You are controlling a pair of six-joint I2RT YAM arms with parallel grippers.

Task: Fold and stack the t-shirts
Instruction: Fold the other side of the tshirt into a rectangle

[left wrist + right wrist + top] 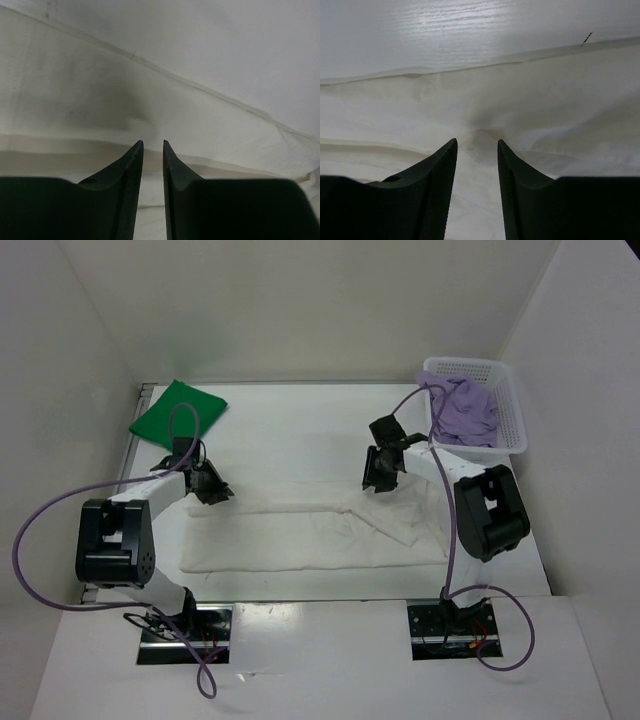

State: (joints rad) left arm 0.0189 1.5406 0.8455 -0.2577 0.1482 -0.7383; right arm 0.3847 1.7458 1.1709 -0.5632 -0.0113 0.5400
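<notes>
White walls box in your table [300, 420]. From above, you see the white shirt [310, 535] spread across its near middle, partly folded over itself. The green shirt [180, 415] lies folded at the far left corner. The basket [510, 400] at the far right holds the crumpled lavender shirt [465, 412]. Your left gripper [213, 490] is at the white shirt's far left edge and your right gripper [380, 478] at its far right part.

On the left wrist, your left gripper [151, 145] has its fingers slightly apart over a fold of white shirt [75, 100]; you cannot tell whether they pinch it.

On the right wrist, your right gripper [476, 144] has its fingers spread, with a small pucker of white shirt [545, 100] between the tips and bare table [445, 30] beyond.
</notes>
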